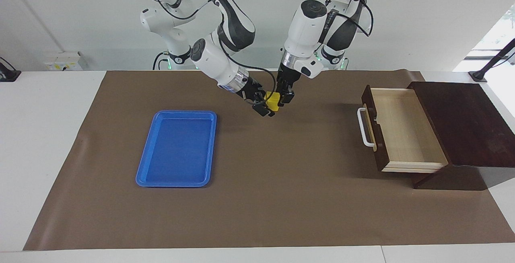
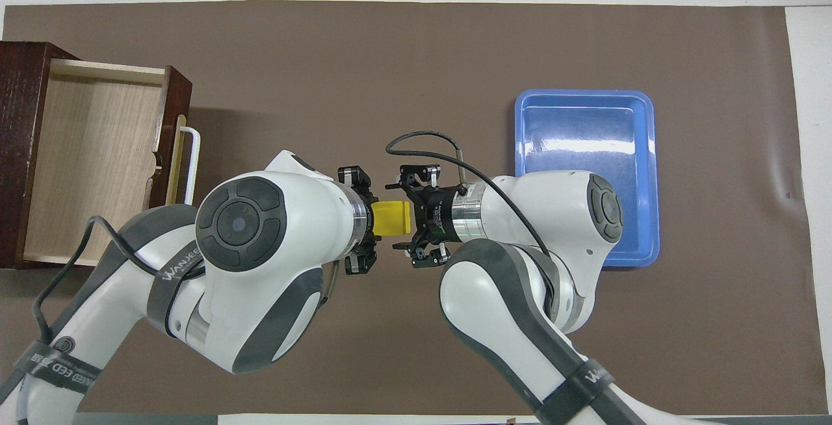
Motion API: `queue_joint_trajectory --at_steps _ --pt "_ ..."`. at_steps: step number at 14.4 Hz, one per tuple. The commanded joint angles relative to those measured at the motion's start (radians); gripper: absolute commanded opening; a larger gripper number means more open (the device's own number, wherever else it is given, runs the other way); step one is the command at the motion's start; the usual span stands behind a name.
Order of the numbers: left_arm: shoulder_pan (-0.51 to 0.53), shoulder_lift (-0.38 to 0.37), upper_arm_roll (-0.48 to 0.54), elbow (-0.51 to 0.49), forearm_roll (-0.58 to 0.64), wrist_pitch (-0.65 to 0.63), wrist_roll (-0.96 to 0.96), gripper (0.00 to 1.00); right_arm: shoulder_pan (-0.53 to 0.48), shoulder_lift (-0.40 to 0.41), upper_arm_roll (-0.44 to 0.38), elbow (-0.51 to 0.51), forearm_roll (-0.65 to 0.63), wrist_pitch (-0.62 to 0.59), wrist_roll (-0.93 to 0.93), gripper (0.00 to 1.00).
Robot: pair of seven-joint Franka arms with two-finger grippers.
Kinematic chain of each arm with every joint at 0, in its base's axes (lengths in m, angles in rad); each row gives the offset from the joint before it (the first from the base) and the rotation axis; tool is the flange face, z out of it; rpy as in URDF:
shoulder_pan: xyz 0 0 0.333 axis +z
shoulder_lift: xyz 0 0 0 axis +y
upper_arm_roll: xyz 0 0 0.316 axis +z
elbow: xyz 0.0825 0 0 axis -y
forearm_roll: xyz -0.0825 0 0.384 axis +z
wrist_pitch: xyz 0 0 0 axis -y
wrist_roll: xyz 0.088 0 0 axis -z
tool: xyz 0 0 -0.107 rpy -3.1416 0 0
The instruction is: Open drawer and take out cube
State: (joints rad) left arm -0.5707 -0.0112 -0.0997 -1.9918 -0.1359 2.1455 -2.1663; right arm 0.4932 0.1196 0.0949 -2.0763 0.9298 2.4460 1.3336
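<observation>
Handover time: the left gripper (image 1: 283, 97) was clamped on the small yellow cube (image 1: 272, 101) mid-table, above the mat. The right gripper (image 1: 265, 109) sat around it, still open. It'd probably need to clamp before any release; the dark wooden drawer (image 1: 402, 130) already stood open.

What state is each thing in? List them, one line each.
Drawer: pulled open, cube not in it.
Cube: out of the drawer, up in the air between the two tools.
Left tool: pointing down, at the cube; gripping it.
Right tool: tilted, at the cube; open, not yet gripping it.
Tray: lying flat toward the right arm's end.
</observation>
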Motion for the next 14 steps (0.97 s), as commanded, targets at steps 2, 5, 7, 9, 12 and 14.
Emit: queue_joint_trajectory --at_steps 2,5,7,9,12,14 --pt "-0.020 -0.009 0.015 -0.019 0.019 0.025 -0.012 0.00 -0.004 -0.001 0.003 -0.005 0.072 0.019 0.010 0.00" --pt "-0.018 -0.009 0.015 -0.019 0.019 0.025 -0.010 0.00 -0.011 0.008 0.002 0.019 0.075 0.013 0.006 0.00" --pt "-0.012 -0.007 0.015 -0.019 0.019 0.024 -0.006 0.16 -0.015 0.012 0.002 0.036 0.075 0.011 0.004 0.00" --pt "-0.006 -0.006 0.017 -0.009 0.062 0.016 0.012 1.00 -0.019 0.017 0.002 0.044 0.075 0.007 0.004 0.00" --pt "0.107 -0.006 0.023 -0.009 0.099 -0.007 0.135 1.00 -0.065 0.025 0.002 0.076 0.075 -0.039 0.004 0.00" --pt "0.234 -0.006 0.023 -0.019 0.099 -0.016 0.314 1.00 -0.148 0.026 0.002 0.102 0.072 -0.108 0.001 0.00"
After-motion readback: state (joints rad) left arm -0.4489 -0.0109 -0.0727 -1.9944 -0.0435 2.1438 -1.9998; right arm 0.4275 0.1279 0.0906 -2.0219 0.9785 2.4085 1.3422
